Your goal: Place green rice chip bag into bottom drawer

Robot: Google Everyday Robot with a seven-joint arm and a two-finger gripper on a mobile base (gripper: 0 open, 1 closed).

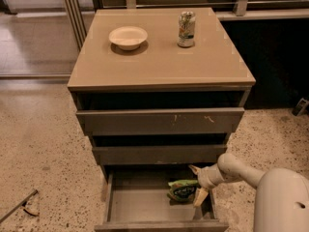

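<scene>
Step in hand: release, at the end of the placement. The green crinkly snack pouch with the dark round label, i.e. the green rice chip bag (181,190), lies flat on the floor of the bottom drawer (109,199). That is the lowest grey tray of the three and it is pulled well out. The bag sits toward the drawer's right rear.

The cream-coloured gripper (197,182) is inside the drawer at the bag's right end. The jaws are spread wide, one finger above the bag and one in front of it. They look to have hold of nothing, though whether a finger touches the pouch cannot be told.

On the desk (159,64), the shallow cream bowl (128,36) and the small printed drink can (186,29) stand well apart and play no part here.

Judgement: the task is near done. The next move calls for a straight lift up and out to the right with the jaws kept wide, so that neither finger drags the pouch. The arm must also clear the middle drawer (159,154) overhanging the rear.
</scene>
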